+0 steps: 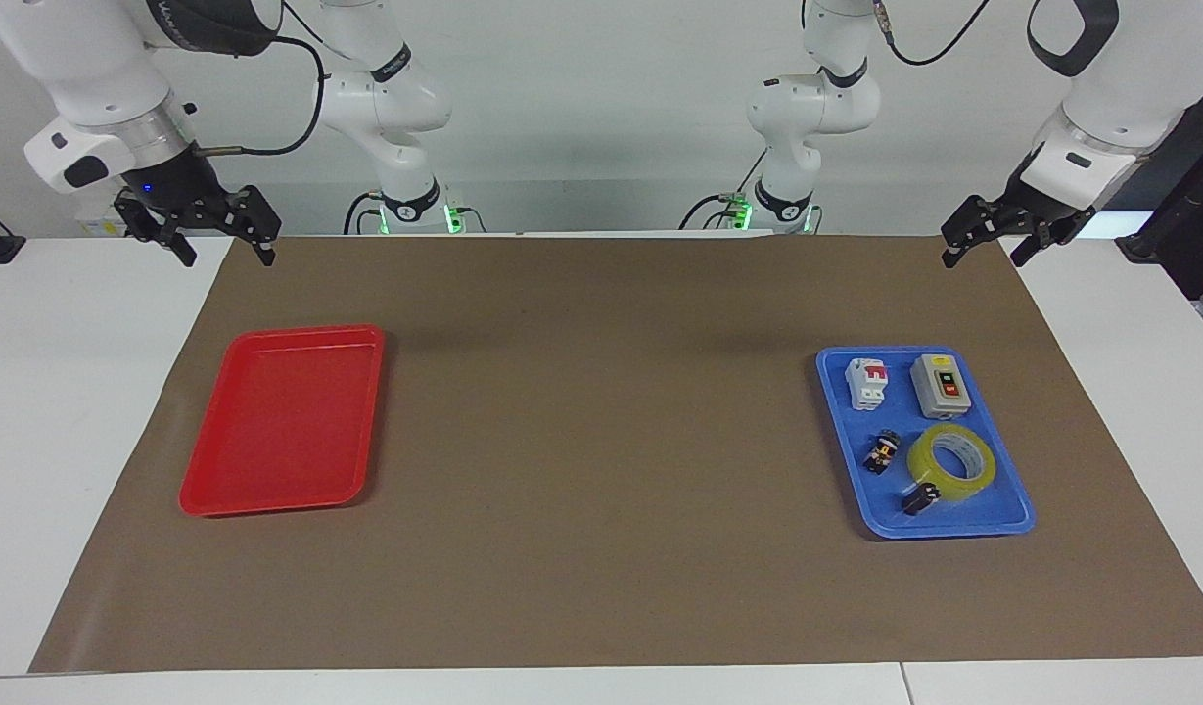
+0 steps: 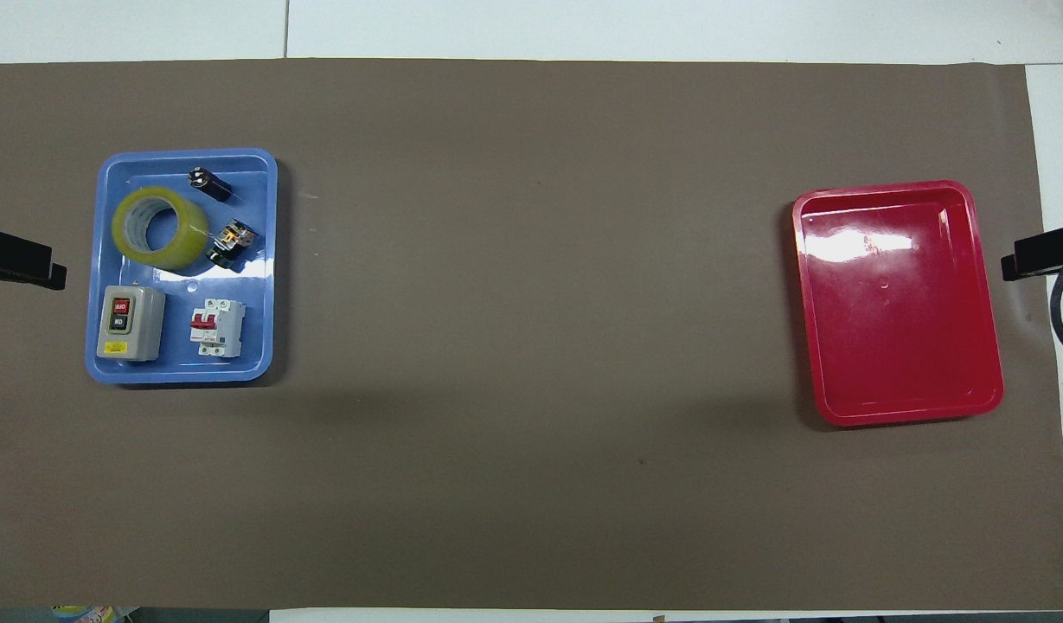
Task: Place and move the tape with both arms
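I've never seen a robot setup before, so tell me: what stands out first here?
Two bright trays on brown paper. The blue tray, at the left arm's end of the table, holds a yellow roll of tape among small electrical parts. The red tray, at the right arm's end, is empty. The left gripper and right gripper hang open over the table's two ends.

Brown paper mat covers the table. Blue tray sits toward the left arm's end, red tray toward the right arm's end, nothing in it. In the blue tray: tape lying flat in the part farther from the robots, two small black parts beside it, the second touching the roll. Grey switch box and white breaker side by side, nearer the robots. Only dark tips of the left gripper and right gripper show at the frame edges.
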